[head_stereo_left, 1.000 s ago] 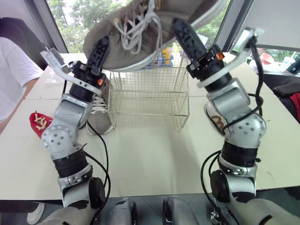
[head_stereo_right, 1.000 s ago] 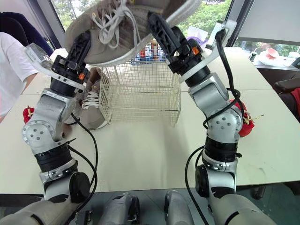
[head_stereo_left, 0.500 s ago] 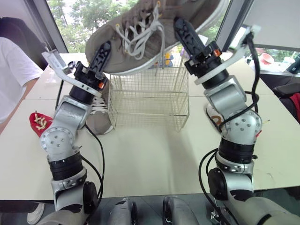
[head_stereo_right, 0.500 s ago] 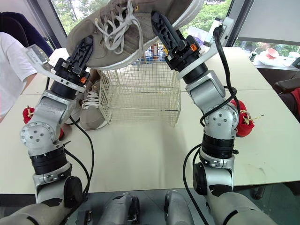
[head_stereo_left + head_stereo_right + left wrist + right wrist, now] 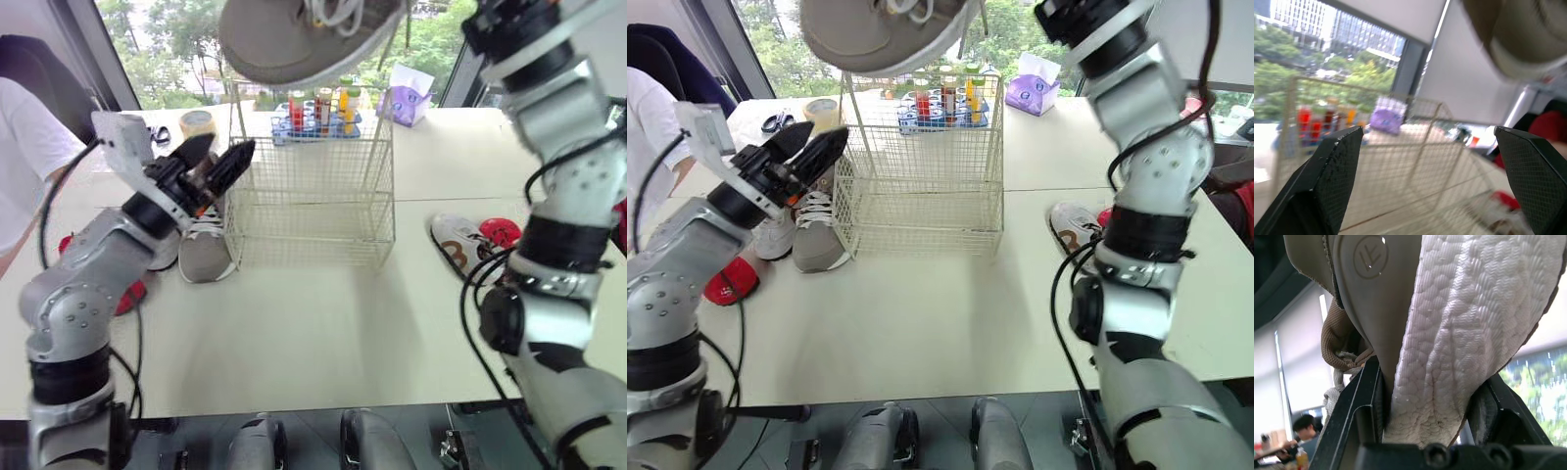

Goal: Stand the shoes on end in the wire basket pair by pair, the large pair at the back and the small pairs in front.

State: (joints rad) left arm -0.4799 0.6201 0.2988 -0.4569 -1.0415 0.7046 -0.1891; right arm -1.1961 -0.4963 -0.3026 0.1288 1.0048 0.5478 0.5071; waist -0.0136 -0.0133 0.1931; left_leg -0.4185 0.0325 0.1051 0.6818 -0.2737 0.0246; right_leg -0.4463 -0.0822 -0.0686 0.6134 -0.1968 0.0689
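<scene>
Six shoes show in all, one aloft and five on the desk (image 5: 313,338). The large grey shoe (image 5: 294,37) hangs high over the one wire basket (image 5: 313,211), its heel clamped in the right tool (image 5: 1432,374). Its long axis runs roughly level across the scene, toe toward the robot's left. Just left of the basket stand its mate, a grey sneaker (image 5: 204,253), and a white shoe (image 5: 774,238) touching it, with a red shoe (image 5: 730,281) nearer the front edge. On the right lie a small white shoe (image 5: 453,245) and a second red shoe (image 5: 505,232) side by side. All five lie outside the basket. Behind it a blue rack (image 5: 361,125) holds several bottles (image 5: 318,103), beside one purple tissue box (image 5: 409,101). The left tool (image 5: 217,164) hovers by the basket's left wall, fingers spread wide and holding nothing.
</scene>
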